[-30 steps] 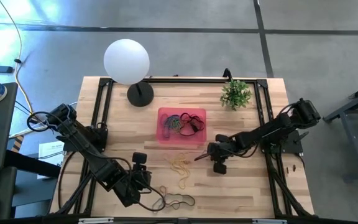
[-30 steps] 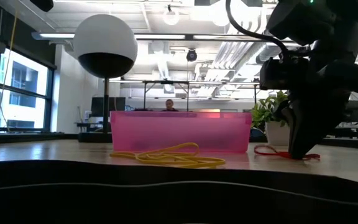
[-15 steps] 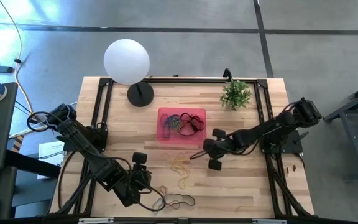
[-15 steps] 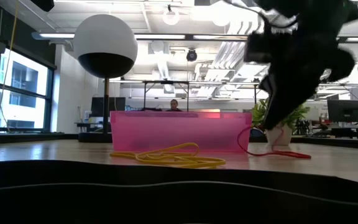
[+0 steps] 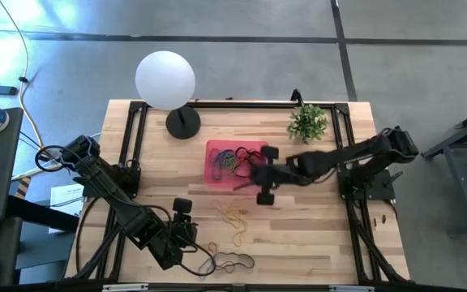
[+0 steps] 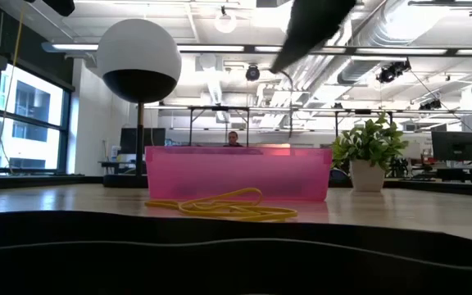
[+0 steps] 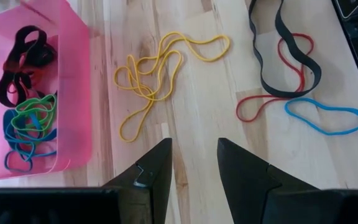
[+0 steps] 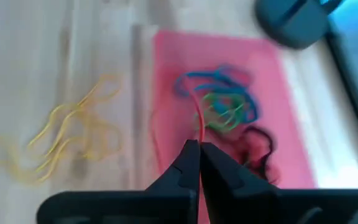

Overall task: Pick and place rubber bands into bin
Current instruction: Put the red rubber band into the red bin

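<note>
Nearest the table's front edge, the left gripper (image 7: 191,163) is hovering with its fingers parted and holding nothing; thin yellow rubber bands (image 7: 160,74) are lying on the wood just ahead of it, with black, red and blue loops (image 7: 291,74) off to one side. Farther on, the right gripper (image 8: 198,152) is hanging over the shallow translucent pink plastic bin (image 5: 215,175), its blurred fingers pinched together on a thin red rubber band (image 8: 199,121) that is dangling towards the bands already inside. In the low view all but the gripper's tip is cut off at the frame's top.
</note>
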Robot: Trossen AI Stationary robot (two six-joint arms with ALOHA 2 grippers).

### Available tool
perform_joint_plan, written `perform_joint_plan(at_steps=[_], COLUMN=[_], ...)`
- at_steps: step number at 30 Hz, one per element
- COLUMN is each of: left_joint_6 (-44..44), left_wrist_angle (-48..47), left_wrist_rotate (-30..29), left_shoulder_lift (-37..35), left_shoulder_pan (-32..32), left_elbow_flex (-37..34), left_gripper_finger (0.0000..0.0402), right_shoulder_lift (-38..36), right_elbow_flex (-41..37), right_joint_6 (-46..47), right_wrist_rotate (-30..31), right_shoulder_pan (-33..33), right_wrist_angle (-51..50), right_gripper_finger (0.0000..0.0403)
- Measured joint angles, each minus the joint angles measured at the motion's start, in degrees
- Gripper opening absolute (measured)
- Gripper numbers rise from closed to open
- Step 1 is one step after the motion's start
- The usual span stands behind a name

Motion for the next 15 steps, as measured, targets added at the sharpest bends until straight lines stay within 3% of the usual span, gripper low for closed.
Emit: perform_joint_plan(at_steps=[6, 15], left_joint_6=[0.0, 0.0], left_wrist_angle=[-0.4, -0.9], left_wrist_rotate=[0.0, -0.5], left_shoulder_lift=[0.0, 0.0], left_shoulder_pan=[0.0, 0.0], left_elbow_flex=[0.0, 0.0], left_gripper_finger=[0.0117, 0.0117], right_shoulder_lift=[0.0, 0.1], right_elbow_flex=[2.5, -4.0], right_joint_6=[-4.6, -4.2], right_wrist_rotate=[-1.4, -10.8], right_shoulder_pan=[-8.4, -18.7], right_wrist_angle=[0.3, 4.8], right_gripper_finger=[0.0, 0.0])
